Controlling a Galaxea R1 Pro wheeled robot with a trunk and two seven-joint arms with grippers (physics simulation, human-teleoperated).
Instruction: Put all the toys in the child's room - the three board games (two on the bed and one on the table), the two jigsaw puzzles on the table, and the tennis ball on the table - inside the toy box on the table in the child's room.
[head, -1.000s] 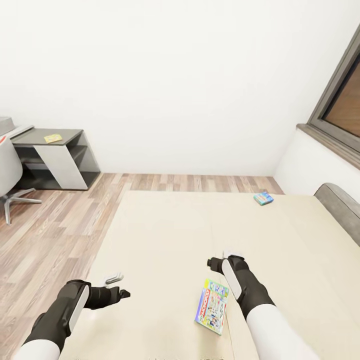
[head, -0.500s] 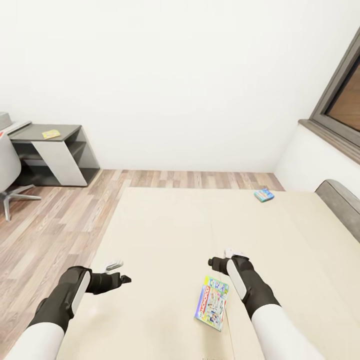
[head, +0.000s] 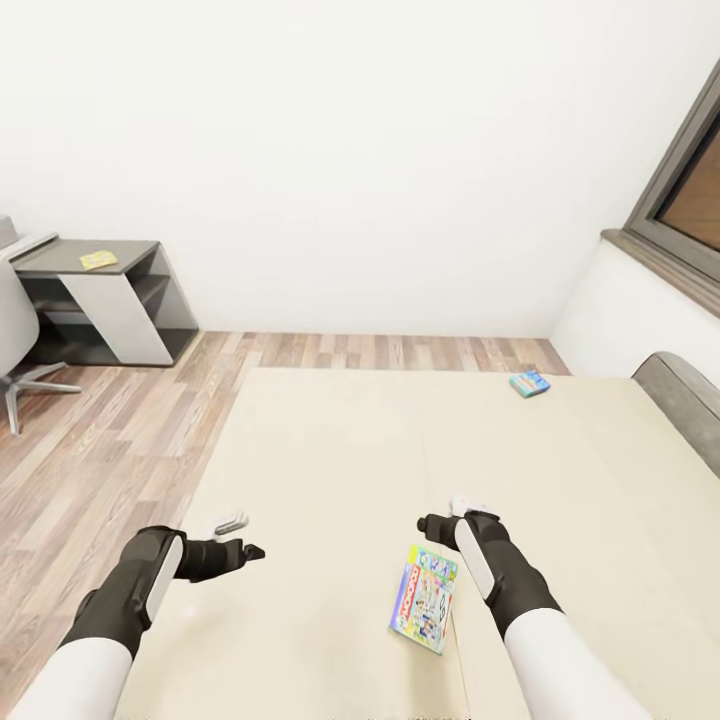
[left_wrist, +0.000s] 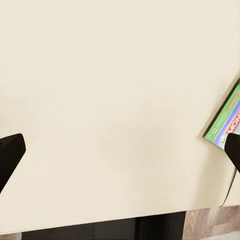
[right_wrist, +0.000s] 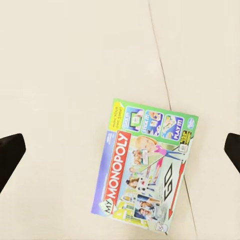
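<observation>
As the view creeps closer over the bed (head: 330, 450), the Monopoly board game (head: 425, 598) lies flat beside the right gripper (head: 440, 524), fingers spread wide like the left gripper (head: 243, 537), so the grab looks imminent, second board game (head: 528, 384) well beyond.

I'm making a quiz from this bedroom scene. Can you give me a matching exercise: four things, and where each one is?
Things:
1. Monopoly box
2. small blue game box
3. yellow puzzle sheet
4. right claw

Places:
A. on the dark grey desk by the wall
B. near the bed's far edge
C. open, above the mattress just beyond the near box
D. flat on the mattress beside the right forearm

Pairs: 1-D, 2-B, 3-A, 4-C
</observation>
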